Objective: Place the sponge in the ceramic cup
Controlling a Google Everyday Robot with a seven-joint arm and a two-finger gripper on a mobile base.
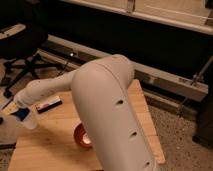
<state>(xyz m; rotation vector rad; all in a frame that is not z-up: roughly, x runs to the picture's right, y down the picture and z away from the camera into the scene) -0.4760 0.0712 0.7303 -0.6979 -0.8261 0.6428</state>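
The white arm (107,107) fills the middle of the view and reaches out to the far left edge of the wooden worktop (52,147), where the tool (15,106) sits at its end. The deep-blue sponge (20,114) shows right at the tip of the tool, directly below it and touching the rim area of the ceramic cup (29,121), which stands at the worktop's left edge. I cannot tell whether the closed tool is pinching the sponge. A black-and-white bar (48,105) with a red stripe lies just beside the cup, to its right. A copper-brown bowl (80,136) sits near the middle of the worktop, partly hidden behind the arm.
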